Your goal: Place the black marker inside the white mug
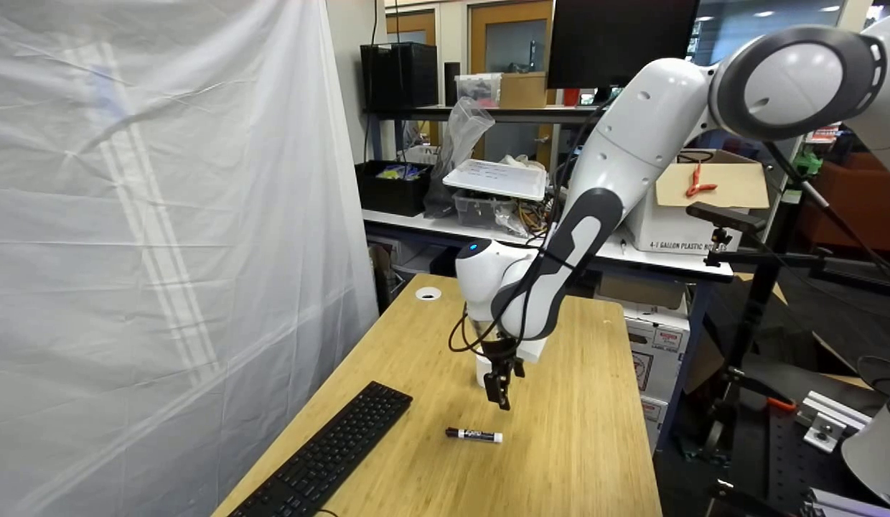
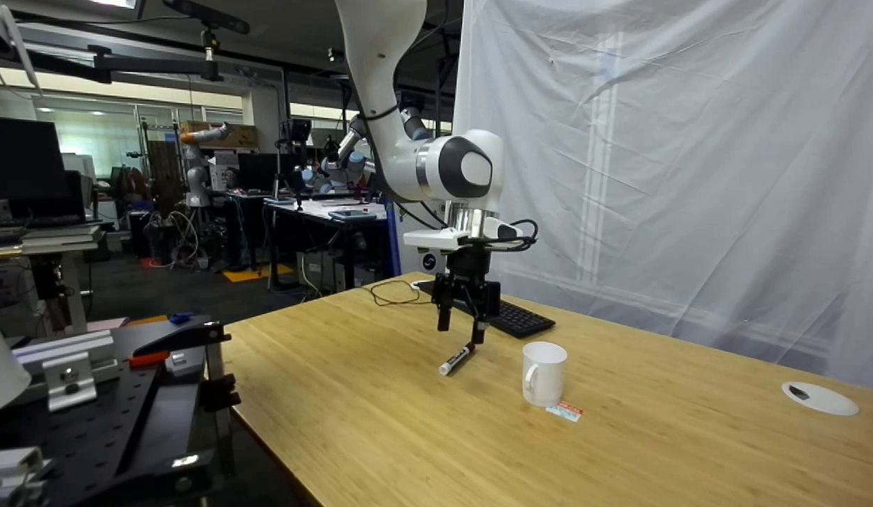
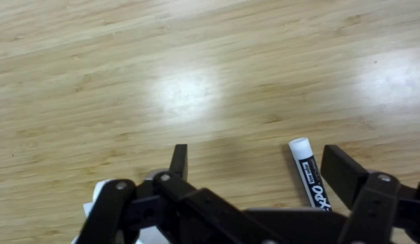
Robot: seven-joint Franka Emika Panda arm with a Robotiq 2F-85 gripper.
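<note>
The black marker (image 1: pixel 474 435) lies on the table, with a white end and a black label. It also shows in an exterior view (image 2: pixel 456 360) and in the wrist view (image 3: pixel 311 174), its lower part hidden there by the gripper. My gripper (image 2: pixel 461 334) is open and empty above the table. In the wrist view (image 3: pixel 256 149) the marker appears between the fingers, close to the right one. The white mug (image 2: pixel 545 374) stands upright beside the gripper, handle on its side. In an exterior view the mug (image 1: pixel 482 368) is mostly hidden behind the gripper.
A black keyboard (image 1: pixel 323 452) lies along the table edge by the white curtain (image 1: pixel 165 215). A small red and blue label (image 2: pixel 565 410) lies at the mug's base. A flat white disc (image 2: pixel 820 398) with a dark centre is at the table's far end.
</note>
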